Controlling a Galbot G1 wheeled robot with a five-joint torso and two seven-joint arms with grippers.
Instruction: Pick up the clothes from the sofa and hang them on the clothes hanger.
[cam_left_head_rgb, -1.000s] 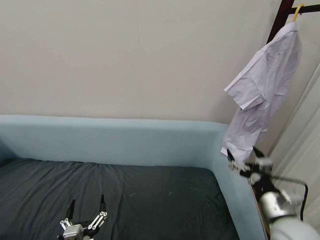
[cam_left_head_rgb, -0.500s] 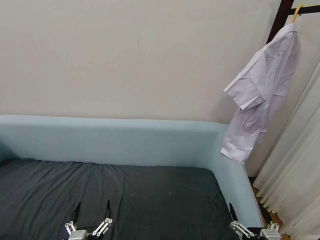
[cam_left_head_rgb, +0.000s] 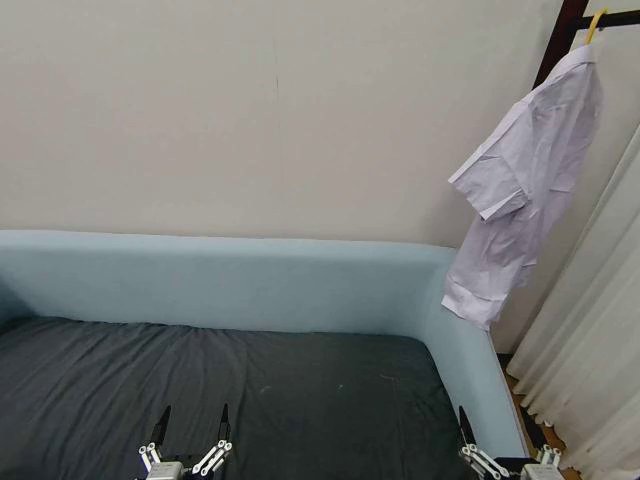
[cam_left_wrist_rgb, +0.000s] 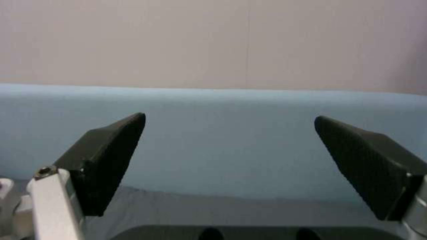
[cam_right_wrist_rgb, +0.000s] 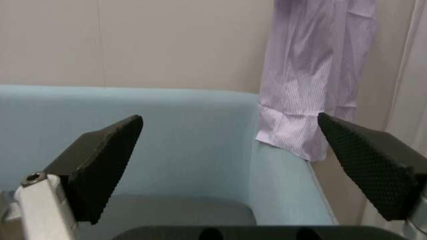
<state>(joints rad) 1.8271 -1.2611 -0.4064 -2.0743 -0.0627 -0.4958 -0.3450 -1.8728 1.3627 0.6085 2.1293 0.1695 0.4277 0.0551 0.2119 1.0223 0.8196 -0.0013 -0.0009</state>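
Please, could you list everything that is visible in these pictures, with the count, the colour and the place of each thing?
shirt: one, pale lilac, hanging at the upper right, hem beside the sofa's right end
hanger: one, yellow, top right, above the shirt
rack: one, dark brown, top right corner
sofa: one, light blue, along the wall
seat cushion: one, dark grey, on the sofa
curtain: one, white, right edge
wall: one, beige, behind the sofa
left gripper: one, black fingers, open, low over the seat cushion
right gripper: one, black fingers, open, low by the sofa's right end, facing the shirt
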